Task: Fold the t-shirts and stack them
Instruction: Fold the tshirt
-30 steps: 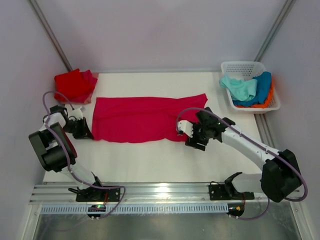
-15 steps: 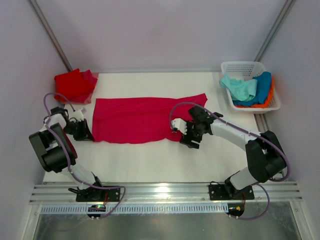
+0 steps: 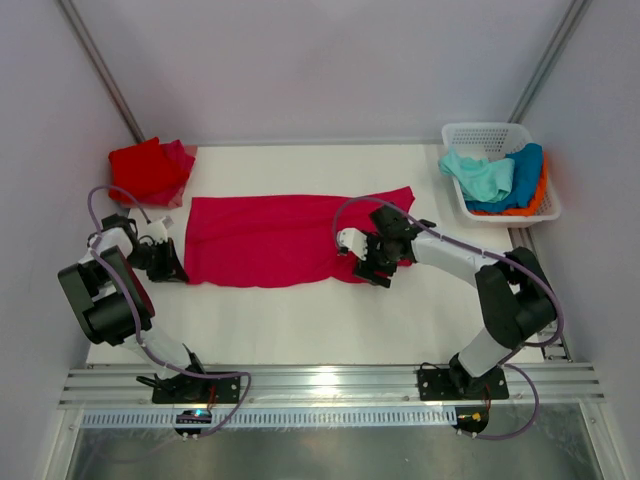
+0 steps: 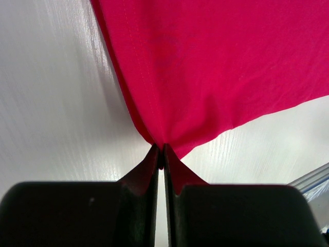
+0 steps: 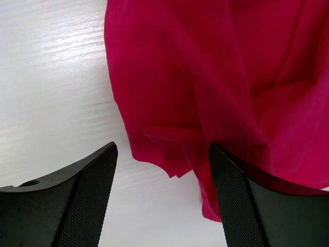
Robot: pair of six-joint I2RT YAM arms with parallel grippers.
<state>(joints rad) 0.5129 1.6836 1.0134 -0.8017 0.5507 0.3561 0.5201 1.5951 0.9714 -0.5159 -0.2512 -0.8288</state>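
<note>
Crimson-pink t-shirt lies as a wide flat band between our two pincers. The left wrist view shows us the left gripper clenched on its corner. Our right gripper gapes over the rumpled hem.

Right gripper spread wide, black mesh-textured fingers at both lower corners. Crimson t-shirt fills the upper right, its rumpled, folded-over edge lying between the fingers, apart from the left one. White table on the left.
</note>
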